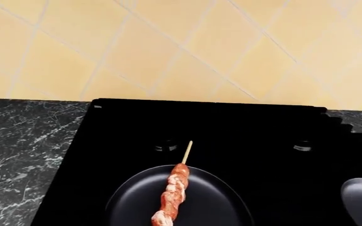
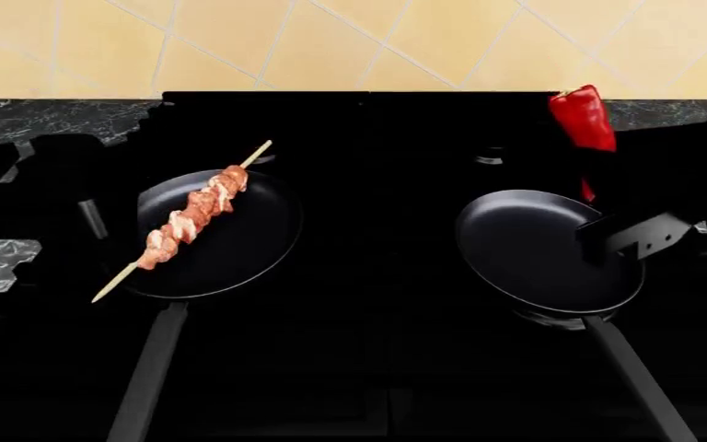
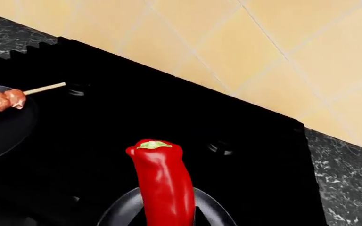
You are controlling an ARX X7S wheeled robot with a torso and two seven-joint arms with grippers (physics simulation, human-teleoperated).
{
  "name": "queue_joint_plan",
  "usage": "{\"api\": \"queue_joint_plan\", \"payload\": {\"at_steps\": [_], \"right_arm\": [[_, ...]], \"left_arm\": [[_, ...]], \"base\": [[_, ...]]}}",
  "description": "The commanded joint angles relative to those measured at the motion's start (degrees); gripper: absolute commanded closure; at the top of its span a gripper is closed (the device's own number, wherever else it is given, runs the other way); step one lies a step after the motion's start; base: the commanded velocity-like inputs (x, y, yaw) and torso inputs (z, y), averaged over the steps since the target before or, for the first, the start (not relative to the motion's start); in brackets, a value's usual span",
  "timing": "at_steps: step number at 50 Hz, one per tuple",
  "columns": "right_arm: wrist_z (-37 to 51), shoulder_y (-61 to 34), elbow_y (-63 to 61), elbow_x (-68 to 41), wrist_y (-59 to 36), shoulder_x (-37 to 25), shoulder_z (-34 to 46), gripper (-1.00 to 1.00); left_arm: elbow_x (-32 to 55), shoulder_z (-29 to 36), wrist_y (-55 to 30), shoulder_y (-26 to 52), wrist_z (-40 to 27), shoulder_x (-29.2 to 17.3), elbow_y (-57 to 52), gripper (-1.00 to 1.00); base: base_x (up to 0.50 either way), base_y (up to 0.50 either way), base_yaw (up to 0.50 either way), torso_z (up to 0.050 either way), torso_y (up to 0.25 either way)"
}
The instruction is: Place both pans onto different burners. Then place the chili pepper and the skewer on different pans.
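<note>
Two black pans sit on the stove point(image 2: 378, 129) over separate burners. The skewer point(image 2: 194, 216) lies across the left pan point(image 2: 249, 253), both stick ends past its rim; it also shows in the left wrist view, skewer point(image 1: 173, 193) on that pan point(image 1: 130, 202). My left gripper point(image 2: 91, 224) is a dark shape beside that pan's left rim, its jaws indistinct. The right pan point(image 2: 532, 253) is empty. My right gripper point(image 2: 593, 180) is shut on the chili pepper point(image 2: 581, 118), holding it upright above that pan's far right edge. In the right wrist view the chili pepper point(image 3: 163, 181) rises over the pan point(image 3: 115, 209).
Both pan handles point(image 2: 147, 368) point(image 2: 633, 373) point toward me. Rear burner caps point(image 1: 166, 146) point(image 1: 302, 146) stand behind the pans. Dark marble counter point(image 2: 34, 115) flanks the stove, and a yellow tiled wall point(image 2: 366, 41) rises behind it.
</note>
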State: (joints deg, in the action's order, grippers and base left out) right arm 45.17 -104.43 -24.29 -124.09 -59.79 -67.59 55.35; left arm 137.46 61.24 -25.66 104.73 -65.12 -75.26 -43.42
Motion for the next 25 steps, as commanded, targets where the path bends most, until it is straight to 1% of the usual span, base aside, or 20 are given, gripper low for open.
{"api": "queue_joint_plan", "payload": {"at_steps": [1, 9, 25], "right_arm": [[5.2, -0.13, 2.59, -5.75, -3.77, 1.14, 2.53, 1.0], [4.76, 0.07, 3.77, -10.61, -3.96, 1.09, 3.54, 1.0], [3.99, 1.32, 6.79, -10.98, -4.78, 2.22, 4.97, 1.0]], "left_arm": [[-3.11, -1.46, 1.26, -2.67, 0.94, -1.06, -2.69, -1.0], [-2.08, -1.91, 1.59, -2.07, -0.54, -0.26, -3.04, -1.0], [-1.17, -2.45, 1.23, -1.5, -1.71, 0.53, -2.66, -1.0]], "base": [[0.0, 0.0, 0.0, 0.0, 0.0], [0.0, 0.0, 0.0, 0.001, 0.0], [0.0, 0.0, 0.0, 0.0, 0.0]]}}
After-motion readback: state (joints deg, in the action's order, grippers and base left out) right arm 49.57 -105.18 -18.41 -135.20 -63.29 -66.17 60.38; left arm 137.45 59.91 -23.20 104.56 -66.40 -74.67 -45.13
